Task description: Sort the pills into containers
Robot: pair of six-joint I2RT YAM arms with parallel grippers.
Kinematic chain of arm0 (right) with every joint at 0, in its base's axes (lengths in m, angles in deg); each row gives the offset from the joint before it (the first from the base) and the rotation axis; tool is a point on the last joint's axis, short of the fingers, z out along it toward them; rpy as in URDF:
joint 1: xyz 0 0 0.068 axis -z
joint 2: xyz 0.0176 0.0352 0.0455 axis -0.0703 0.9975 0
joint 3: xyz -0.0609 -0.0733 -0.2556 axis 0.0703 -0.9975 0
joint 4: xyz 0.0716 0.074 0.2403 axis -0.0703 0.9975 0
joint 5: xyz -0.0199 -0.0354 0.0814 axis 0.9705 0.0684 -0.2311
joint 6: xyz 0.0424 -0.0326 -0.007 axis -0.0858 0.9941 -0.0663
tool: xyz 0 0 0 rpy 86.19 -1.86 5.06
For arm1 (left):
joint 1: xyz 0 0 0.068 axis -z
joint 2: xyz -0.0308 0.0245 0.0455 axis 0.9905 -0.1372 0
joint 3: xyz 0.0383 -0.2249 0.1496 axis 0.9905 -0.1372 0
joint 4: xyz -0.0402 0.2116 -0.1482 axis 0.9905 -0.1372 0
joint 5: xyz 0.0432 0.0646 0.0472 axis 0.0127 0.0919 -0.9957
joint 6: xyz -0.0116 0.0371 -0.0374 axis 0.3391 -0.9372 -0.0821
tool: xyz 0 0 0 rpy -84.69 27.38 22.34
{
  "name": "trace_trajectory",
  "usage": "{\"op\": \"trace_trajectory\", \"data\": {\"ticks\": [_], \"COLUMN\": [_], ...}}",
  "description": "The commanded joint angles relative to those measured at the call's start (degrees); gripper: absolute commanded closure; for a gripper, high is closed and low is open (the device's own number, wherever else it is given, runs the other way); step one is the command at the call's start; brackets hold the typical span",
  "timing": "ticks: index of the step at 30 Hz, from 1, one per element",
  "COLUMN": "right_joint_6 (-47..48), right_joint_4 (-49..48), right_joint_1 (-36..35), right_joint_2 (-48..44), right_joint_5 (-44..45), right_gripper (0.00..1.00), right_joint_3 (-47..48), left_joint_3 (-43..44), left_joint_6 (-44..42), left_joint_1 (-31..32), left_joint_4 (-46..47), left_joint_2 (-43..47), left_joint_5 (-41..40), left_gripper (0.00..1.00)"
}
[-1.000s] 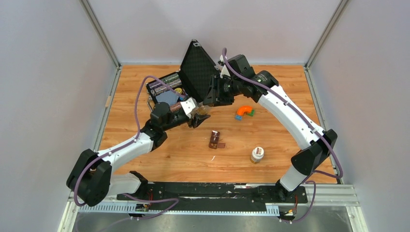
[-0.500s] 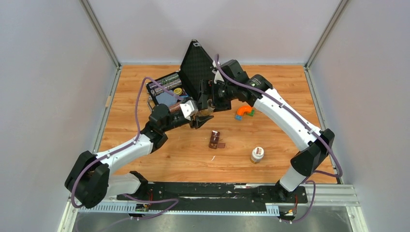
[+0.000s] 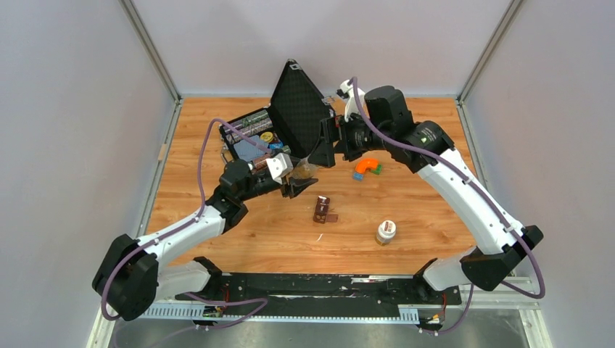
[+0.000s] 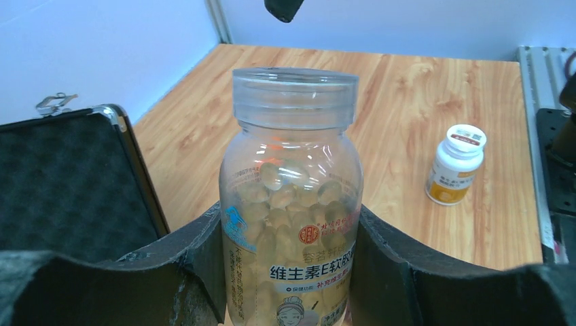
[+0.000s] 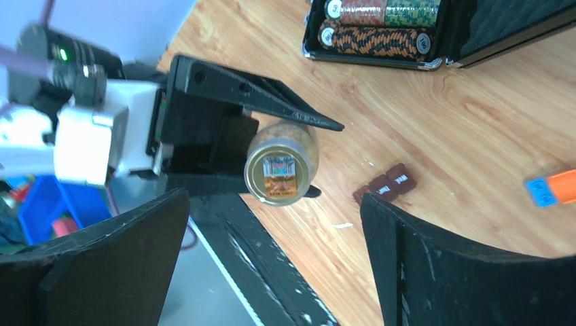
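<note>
Pill bottle (image 4: 291, 197) base cut off, containers (image 3: 324, 209) lids unclear

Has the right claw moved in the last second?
Yes. The right gripper rose a little: its fingers, earlier left of the orange piece, are still left of it, jaws opened wide.

White-shelled arms (image 3: 181, 228) with black joints, purple cables (image 3: 203, 163), black end effectors (image 3: 299, 177).

Lab cell: grey panel walls (image 3: 72, 109)
</note>
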Motion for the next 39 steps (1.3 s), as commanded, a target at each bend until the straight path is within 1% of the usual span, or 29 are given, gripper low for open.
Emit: {"op": "trace_trajectory", "data": {"ticks": [1, 3, 6, 9, 12, 16, 18, 23, 26, 27, 30, 32, 35, 37, 39], "right_joint_6": [14.8, 16.9, 19.1, 20.4, 21.2, 21.5, 21.3, 19.8, 16.8, 16.1, 13.5, 10.9, 5.5, -1.3, -10.8], "right_joint_4": [-0.8, 0.9, 3.4, 5.3, 6.5, 6.3, 5.7, 2.8, 1.9, 1.6, 0.6, 0.1, -0.6, -1.3, -1.0], "right_joint_1": [-0.1, -0.1, -0.1, -0.2, -0.2, -0.4, -0.5, -0.5, -0.6, -0.6, -0.6, -0.7, -0.8, -1.0, -1.2], "right_joint_2": [-2.7, -2.5, -1.3, 0.1, 1.4, 2.3, 2.8, 3.1, 3.4, 3.5, 3.7, 3.8, 4.2, 4.8, 5.4], "right_joint_5": [-4.1, -2.9, -4.8, -5.3, -6.4, -7.5, -7.1, -7.4, -8.5, -8.5, -8.2, -8.5, -5.7, -2.1, 4.3], "right_gripper": [0.01, 0.04, 0.21, 0.29, 0.32, 0.28, 0.28, 0.37, 0.47, 0.53, 0.62, 0.65, 0.73, 0.75, 0.72], "right_joint_3": [-3.4, -2.9, -1.6, -0.5, -0.1, -0.2, -0.4, -1.9, -2.7, -3.0, -3.8, -4.5, -5.0, -4.9, -4.7], "left_joint_3": [1.5, 2.1, 2.7, 2.9, 3.3, 4.0, 4.3, 4.9, 5.0, 5.1, 5.1, 5.1, 5.1, 5.0, 5.1], "left_joint_6": [0.1, -0.7, -1.2, -1.4, -1.4, -1.6, -1.7, -2.0, -1.7, -1.7, -1.2, -1.0, -1.2, -1.6, -2.8], "left_joint_1": [0.0, 0.1, 0.1, 0.1, 0.0, 0.1, 0.0, 0.0, 0.1, 0.1, 0.0, 0.1, 0.0, 0.0, 0.1], "left_joint_4": [-2.3, -4.5, -5.9, -6.3, -6.1, -6.1, -6.2, -6.0, -5.1, -5.0, -3.7, -2.8, -1.9, -1.7, -2.6], "left_joint_2": [2.3, 2.4, 2.4, 2.0, 1.4, 0.6, 0.2, -0.6, -0.9, -1.0, -1.3, -1.5, -1.8, -1.9, -2.0], "left_joint_5": [4.6, 6.3, 7.6, 8.5, 9.3, 10.1, 10.4, 10.5, 10.0, 9.8, 8.6, 8.0, 6.6, 4.7, 2.5], "left_gripper": [1.00, 1.00, 1.00, 1.00, 1.00, 1.00, 1.00, 1.00, 1.00, 1.00, 1.00, 1.00, 1.00, 1.00, 1.00]}}
